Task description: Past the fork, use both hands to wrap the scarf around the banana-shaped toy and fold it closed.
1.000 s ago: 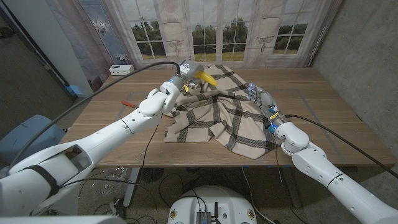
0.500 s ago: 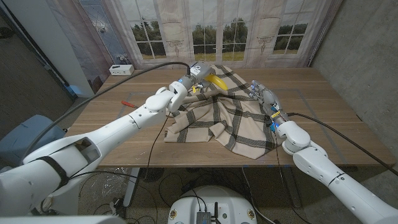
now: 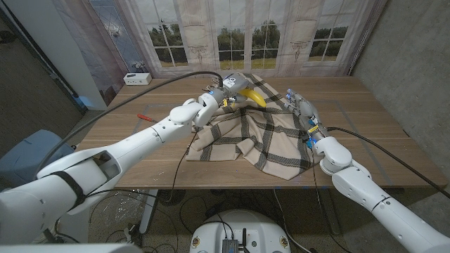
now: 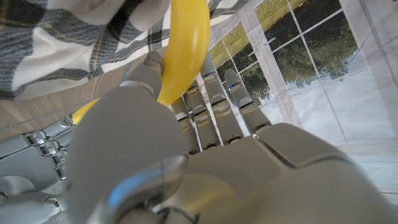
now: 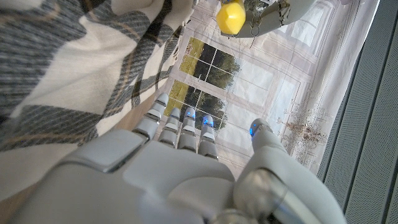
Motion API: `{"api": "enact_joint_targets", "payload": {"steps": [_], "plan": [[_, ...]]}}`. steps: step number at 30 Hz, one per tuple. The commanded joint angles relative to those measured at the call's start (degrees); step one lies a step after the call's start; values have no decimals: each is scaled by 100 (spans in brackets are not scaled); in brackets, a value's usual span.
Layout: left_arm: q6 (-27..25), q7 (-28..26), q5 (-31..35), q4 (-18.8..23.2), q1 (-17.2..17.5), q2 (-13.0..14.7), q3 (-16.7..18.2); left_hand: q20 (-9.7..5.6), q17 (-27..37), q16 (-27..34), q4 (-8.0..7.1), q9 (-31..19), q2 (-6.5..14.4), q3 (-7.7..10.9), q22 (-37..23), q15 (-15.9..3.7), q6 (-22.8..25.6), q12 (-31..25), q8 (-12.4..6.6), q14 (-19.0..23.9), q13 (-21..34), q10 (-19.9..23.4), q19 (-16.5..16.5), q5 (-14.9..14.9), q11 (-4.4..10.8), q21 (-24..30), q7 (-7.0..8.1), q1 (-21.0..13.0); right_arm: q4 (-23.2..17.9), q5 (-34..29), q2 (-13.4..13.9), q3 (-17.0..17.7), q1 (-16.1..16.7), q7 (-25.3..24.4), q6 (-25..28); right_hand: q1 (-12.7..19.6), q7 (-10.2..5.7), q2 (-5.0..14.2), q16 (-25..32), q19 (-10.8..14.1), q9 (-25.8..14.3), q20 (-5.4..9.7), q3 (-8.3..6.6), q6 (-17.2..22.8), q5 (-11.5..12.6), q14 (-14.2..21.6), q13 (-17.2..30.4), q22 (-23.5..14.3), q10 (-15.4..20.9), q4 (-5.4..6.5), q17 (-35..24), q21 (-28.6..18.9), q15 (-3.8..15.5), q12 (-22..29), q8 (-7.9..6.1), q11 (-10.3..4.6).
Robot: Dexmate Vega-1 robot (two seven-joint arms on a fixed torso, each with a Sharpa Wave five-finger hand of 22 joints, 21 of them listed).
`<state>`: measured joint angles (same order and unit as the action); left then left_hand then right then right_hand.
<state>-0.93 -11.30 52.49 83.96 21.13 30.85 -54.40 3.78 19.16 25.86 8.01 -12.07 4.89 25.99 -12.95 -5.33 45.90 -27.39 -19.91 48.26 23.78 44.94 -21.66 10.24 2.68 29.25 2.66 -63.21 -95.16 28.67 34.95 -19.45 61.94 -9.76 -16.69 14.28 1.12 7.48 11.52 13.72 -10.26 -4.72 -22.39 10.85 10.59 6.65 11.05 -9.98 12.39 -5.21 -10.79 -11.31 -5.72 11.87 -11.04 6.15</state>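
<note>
over the far middle of the wooden counter [image 3: 140,151], the banana-shaped toy [image 3: 251,95] is held in the left robot hand [image 3: 226,88], just above the far part of the plaid scarf [image 3: 246,130]. in the left wrist view the yellow toy is seen clasped between the fingers [image 4: 205,106], with the scarf close beside it. it is judged that the toy is carried there so that it can be set on the cloth before any wrapping is done.

the scarf is spread in loose folds across the counter, one corner reaching toward the near edge. the right robot hand [image 3: 301,109] is placed at the scarf's right border with its fingers extended and nothing visibly held; whether the cloth is touched cannot be told. it is judged that this hand is kept at the border so that a flap can be lifted over the toy once it is laid down.

on the left of the counter a small orange-handled item [image 3: 145,117] is seen, too small to be identified as the fork. a white box [image 3: 136,78] stands at the far left corner.

no readable brand, label or writing is found on anything.
</note>
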Motion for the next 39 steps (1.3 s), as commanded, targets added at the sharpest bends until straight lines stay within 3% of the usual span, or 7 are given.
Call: {"api": "enact_joint_targets", "payload": {"steps": [1,5,7,10,17,22,39], "plan": [[316,491,-231,-92,-176,-75,-128,19,-130,-291,-278,41,426,209,21,-613,-127,309,242,-301,-126,-5,109,18,393,71,61,70,52,-69,-62,31,61,-63,-183,26,-10,-2,21,10,-23,-38,6,56,-7,42,28,-17,45,-18,-37,-22,20,-8,6,-5],[262,630,-234,16,-156,-31,-100,75,-279,-627,-292,88,321,164,53,-559,-916,698,671,-783,-317,-448,249,8,384,100,190,340,63,-85,-89,39,87,-73,-255,0,-11,-1,27,8,-24,-56,18,64,-10,46,29,-17,52,-1,-45,-21,17,-7,4,-6],[262,774,-276,79,-158,7,-78,84,-348,-822,-283,102,191,45,68,-462,-1261,927,839,-1155,-411,-774,322,-10,375,109,252,517,46,-102,-90,43,104,-93,-258,-17,-20,-2,28,7,-24,-68,26,76,-12,46,29,-17,57,10,-49,-20,21,-5,0,-6],[237,1049,-327,198,-162,71,-48,107,-443,-1048,-294,114,50,-119,82,-324,-1716,1190,970,-1582,-517,-1173,472,-21,354,86,243,760,22,-125,-98,49,131,-123,-273,-37,-17,-6,32,10,-24,-71,36,80,-15,50,30,-17,67,22,-53,-22,19,-3,-1,-2],[141,1668,-484,515,-95,248,69,206,-605,-1431,-283,134,-192,-460,106,35,-2488,1577,1025,-2458,-693,-1943,783,-44,233,-2,346,1159,-90,-176,-66,66,187,-187,-214,-40,-13,-5,30,11,-24,-74,36,87,-13,53,30,-17,67,20,-50,-22,25,-6,-1,-15],[18,1866,-511,773,39,379,185,246,-671,-1510,-284,144,-216,-608,115,155,-2825,1674,1018,-2805,-766,-2322,962,-42,228,-68,380,1320,-202,-206,-26,82,225,-239,-125,-21,-11,-7,25,15,-24,-74,28,88,-9,55,31,-17,67,2,-42,-23,22,-8,0,-10],[-468,2291,-764,1812,743,765,672,321,-715,-1427,-387,151,12,-624,119,118,-2639,1548,877,-2772,-849,-2218,1056,-16,156,-101,267,1547,-1056,-518,379,159,463,-783,967,175,-16,62,5,14,-23,-73,-89,144,9,63,29,-13,97,-126,-10,-19,21,-7,-16,-3]]}}
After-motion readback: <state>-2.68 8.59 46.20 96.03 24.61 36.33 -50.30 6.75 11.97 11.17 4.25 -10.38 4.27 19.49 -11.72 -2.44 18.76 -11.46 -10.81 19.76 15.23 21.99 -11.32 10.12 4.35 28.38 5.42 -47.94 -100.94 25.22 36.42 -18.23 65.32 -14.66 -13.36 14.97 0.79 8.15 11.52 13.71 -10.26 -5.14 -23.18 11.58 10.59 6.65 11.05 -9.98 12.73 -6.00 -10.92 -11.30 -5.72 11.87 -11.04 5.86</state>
